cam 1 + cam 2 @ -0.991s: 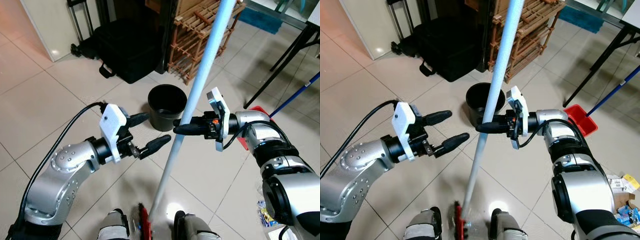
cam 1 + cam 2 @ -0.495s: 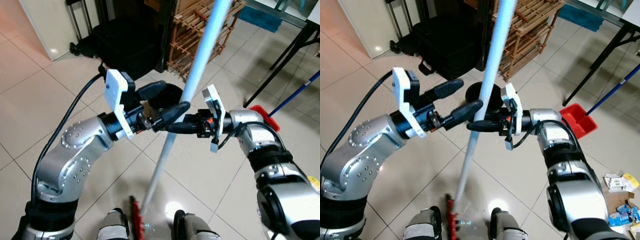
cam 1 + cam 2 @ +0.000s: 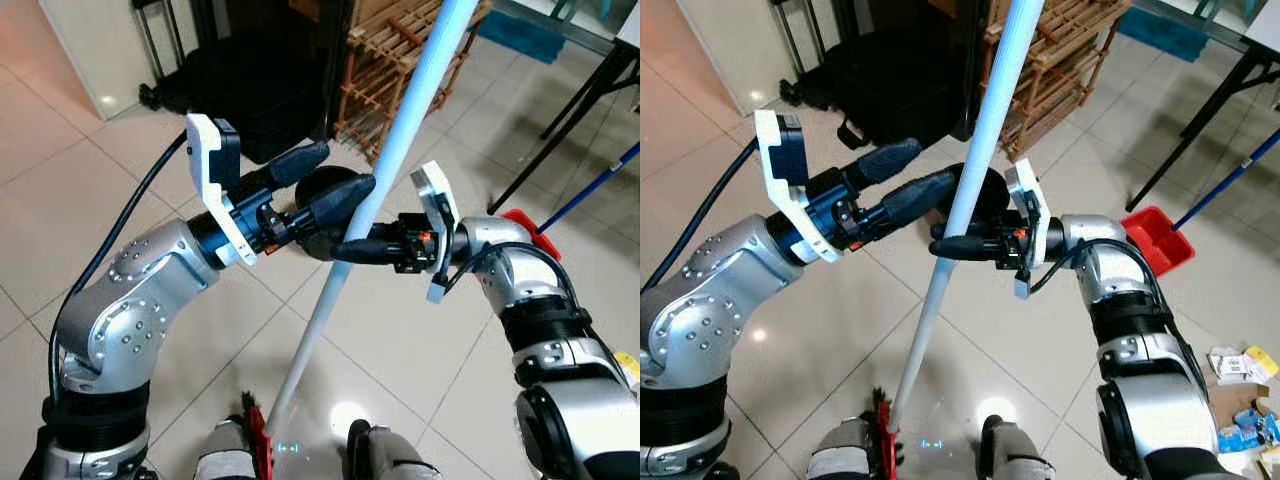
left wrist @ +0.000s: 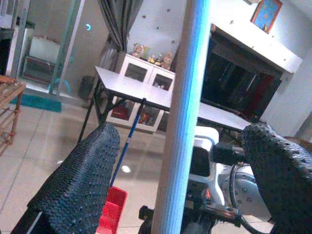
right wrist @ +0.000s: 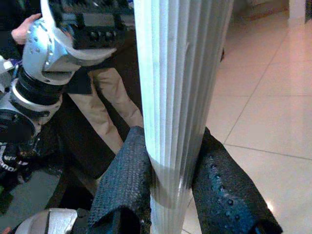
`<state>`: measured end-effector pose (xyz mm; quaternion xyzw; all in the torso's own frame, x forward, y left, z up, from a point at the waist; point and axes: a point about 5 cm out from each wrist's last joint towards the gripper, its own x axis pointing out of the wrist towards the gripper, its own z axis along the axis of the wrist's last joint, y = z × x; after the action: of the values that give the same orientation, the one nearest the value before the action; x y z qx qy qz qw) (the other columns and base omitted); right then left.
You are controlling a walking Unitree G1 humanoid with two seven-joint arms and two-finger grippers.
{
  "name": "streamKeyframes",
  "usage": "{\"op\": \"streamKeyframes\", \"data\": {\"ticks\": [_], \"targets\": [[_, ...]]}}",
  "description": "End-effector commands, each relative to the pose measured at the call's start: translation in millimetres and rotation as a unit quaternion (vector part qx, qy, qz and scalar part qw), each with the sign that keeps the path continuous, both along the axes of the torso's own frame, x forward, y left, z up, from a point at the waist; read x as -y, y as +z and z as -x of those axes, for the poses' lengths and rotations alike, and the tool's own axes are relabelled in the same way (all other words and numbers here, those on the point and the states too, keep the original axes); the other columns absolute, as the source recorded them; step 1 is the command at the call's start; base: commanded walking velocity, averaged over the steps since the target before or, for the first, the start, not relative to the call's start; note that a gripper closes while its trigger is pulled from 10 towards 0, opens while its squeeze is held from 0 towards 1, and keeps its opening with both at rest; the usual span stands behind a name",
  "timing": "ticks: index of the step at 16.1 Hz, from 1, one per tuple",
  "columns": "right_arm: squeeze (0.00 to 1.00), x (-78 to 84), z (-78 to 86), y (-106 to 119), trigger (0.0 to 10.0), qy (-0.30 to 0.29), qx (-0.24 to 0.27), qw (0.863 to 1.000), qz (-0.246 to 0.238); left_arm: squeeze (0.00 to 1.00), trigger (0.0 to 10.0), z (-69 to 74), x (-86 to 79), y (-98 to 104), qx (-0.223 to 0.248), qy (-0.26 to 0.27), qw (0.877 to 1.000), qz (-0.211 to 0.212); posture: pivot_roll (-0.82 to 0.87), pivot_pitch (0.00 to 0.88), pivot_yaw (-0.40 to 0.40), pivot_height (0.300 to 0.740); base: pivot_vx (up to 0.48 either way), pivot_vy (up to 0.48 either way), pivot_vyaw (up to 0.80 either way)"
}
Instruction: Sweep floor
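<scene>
A pale blue broom pole (image 3: 420, 90) slants from the top right down to a red broom head (image 3: 255, 450) between my feet. My right gripper (image 3: 342, 252) is shut on the pole at mid height; its black pads (image 5: 124, 180) press the ribbed pole (image 5: 175, 87) from both sides. Just above it, my left gripper (image 3: 343, 168) is open, both fingers still to the left of the pole. In the left wrist view the pole (image 4: 183, 122) shows ahead between the fingers (image 4: 78, 190) with gaps on both sides.
A black bin (image 3: 990, 195) stands behind the grippers, a black suitcase (image 3: 250, 80) and a wooden rack (image 3: 385, 70) beyond it. A red dustpan (image 3: 525, 225) and table legs (image 3: 570, 110) are at the right. Litter (image 3: 1240, 380) lies low right. A person's trousers (image 5: 97, 112) appear nearby.
My left gripper has come up from low left to approach the pole just above the right gripper. The broom head has slid a little to my left.
</scene>
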<state>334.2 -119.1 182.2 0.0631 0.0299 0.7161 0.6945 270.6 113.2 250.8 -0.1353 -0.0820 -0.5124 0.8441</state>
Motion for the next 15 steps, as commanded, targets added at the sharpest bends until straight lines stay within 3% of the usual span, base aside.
{"op": "streamKeyframes", "data": {"ticks": [1,4,6,9,15], "targets": [[0.0,1.2,3.0,6.3,10.0,0.008,0.003,1.0,-0.025,0.0,10.0,4.2,1.4,-2.4,-0.01,-0.011,1.0,-0.003,0.07,0.24,-0.069,0.74,0.0,0.0,0.0],[0.0,-2.5,8.4,9.6,10.0,0.02,0.004,0.999,-0.034,0.0,10.0,3.2,-1.5,-3.5,-0.019,-0.002,1.0,-0.014,0.06,0.241,-0.067,0.74,0.0,0.0,0.0],[0.0,-2.7,12.6,4.3,10.0,0.018,0.004,1.0,-0.024,0.0,10.0,-5.8,-1.8,-11.7,-0.038,0.031,0.997,-0.057,0.06,0.241,-0.067,0.74,0.0,0.0,0.0],[0.0,-2.6,18.1,-0.5,10.0,0.025,0.002,1.0,-0.015,0.0,10.0,0.2,1.2,-27.2,-0.072,0.002,0.993,-0.092,0.06,0.24,-0.059,0.74,0.0,0.0,0.0],[0.0,-9.3,27.5,-7.1,10.0,0.041,-0.005,0.999,-0.009,0.0,10.0,4.4,1.3,-22.9,-0.091,-0.04,0.993,-0.064,0.06,0.242,-0.052,0.74,0.0,0.0,0.0]]}}
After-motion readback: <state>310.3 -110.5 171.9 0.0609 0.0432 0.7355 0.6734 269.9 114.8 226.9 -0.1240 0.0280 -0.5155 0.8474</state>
